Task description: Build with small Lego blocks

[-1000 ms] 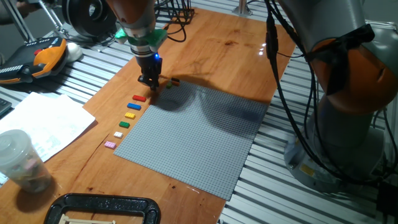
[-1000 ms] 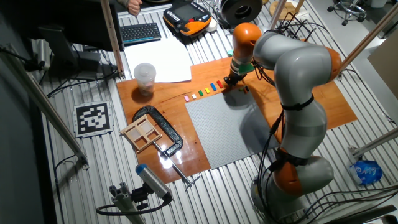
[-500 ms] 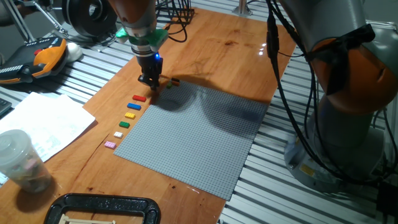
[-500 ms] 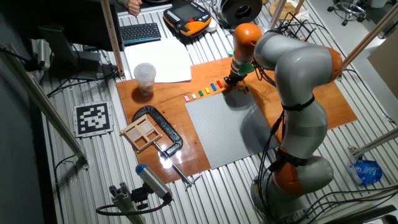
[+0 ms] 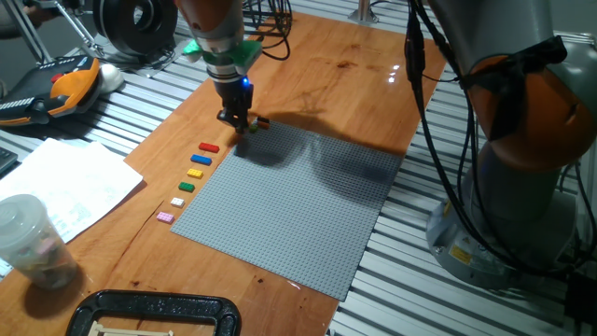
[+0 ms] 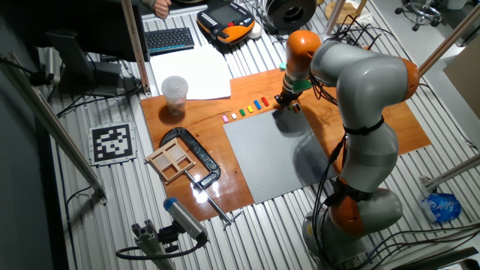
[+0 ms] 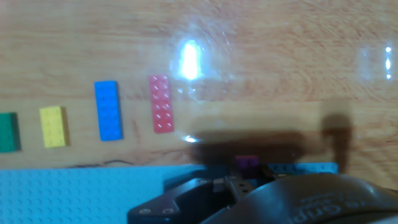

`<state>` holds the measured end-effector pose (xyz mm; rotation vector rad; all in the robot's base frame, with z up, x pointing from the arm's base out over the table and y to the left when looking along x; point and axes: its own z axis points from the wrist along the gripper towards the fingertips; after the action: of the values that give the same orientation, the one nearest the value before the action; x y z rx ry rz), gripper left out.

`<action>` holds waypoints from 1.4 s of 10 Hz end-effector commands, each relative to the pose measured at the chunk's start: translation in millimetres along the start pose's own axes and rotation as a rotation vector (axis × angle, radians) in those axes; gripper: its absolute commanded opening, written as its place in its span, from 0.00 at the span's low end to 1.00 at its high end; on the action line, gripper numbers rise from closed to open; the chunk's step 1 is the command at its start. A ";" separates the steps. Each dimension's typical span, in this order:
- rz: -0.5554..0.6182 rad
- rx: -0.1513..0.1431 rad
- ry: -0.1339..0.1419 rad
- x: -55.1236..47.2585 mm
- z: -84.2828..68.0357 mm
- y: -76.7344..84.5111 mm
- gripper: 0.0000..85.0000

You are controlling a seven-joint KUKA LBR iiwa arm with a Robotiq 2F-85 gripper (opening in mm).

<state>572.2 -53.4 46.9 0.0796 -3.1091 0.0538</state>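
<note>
A row of small Lego blocks lies on the wooden board left of the grey baseplate (image 5: 298,205): red (image 5: 208,147), blue (image 5: 202,159), yellow (image 5: 195,173), green (image 5: 187,186), white (image 5: 176,202) and pink (image 5: 165,217). An orange block (image 5: 264,121) and a dark one (image 5: 254,129) lie at the plate's far corner. My gripper (image 5: 237,122) points down, low over the board right beside those two, with its fingers close together. The hand view shows the red (image 7: 161,104), blue (image 7: 108,110), yellow (image 7: 53,126) and green (image 7: 6,132) blocks. A purple piece shows between the fingers.
A plastic cup (image 5: 28,238) and sheets of paper (image 5: 65,182) sit at the left. A black clamp (image 5: 154,313) is at the front edge of the board. The robot's base (image 5: 522,187) stands at the right. A teach pendant (image 5: 56,89) lies at the far left.
My gripper has shifted a little to the right, closer to the orange and dark blocks at the plate's corner. The blocks have not moved.
</note>
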 end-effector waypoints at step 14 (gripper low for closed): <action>0.002 -0.007 -0.010 15.0 15.5 -4.6 0.00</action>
<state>557.1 -59.6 31.9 0.0764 -3.1189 0.0437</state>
